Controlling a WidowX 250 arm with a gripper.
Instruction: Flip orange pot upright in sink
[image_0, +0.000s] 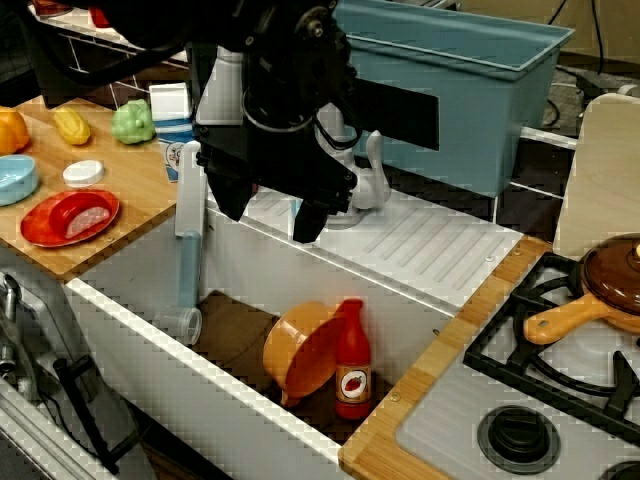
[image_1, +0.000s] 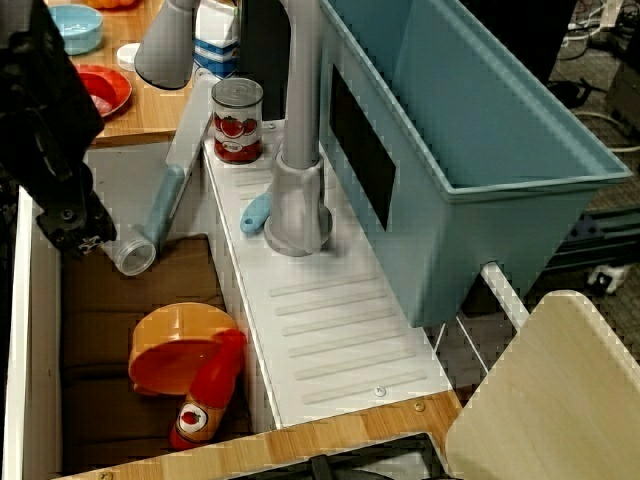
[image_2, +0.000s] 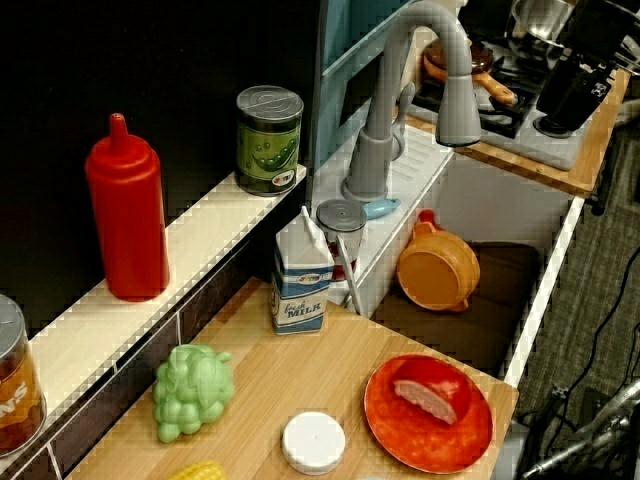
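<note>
The orange pot (image_0: 300, 350) lies tipped at lower centre in the sink (image_0: 140, 330), touching a ketchup bottle (image_0: 352, 360). The gripper (image_0: 270, 215), fingers seemingly apart and empty, is best lowered onto the rim facing away from the bottle.

**Q:** What lies in the sink (image_2: 560, 262), taking the grey faucet (image_2: 420, 90) as landmark?

**A:** The orange pot (image_2: 438, 270) sits on the dark bottom, below and just left of the faucet's spout. It is tipped on its side, its underside facing the camera, against the basin's far wall. A small red part shows at its top edge.

**Q:** And on the counter?

**A:** Left of the faucet base stands a milk carton (image_2: 302, 275); further left, on the shelf, a pickle can (image_2: 268, 138) and a red squeeze bottle (image_2: 128, 212). Below the carton lie green grapes (image_2: 192, 390), a white lid (image_2: 313, 442) and a red plate (image_2: 428, 412) holding a piece of food.
</note>
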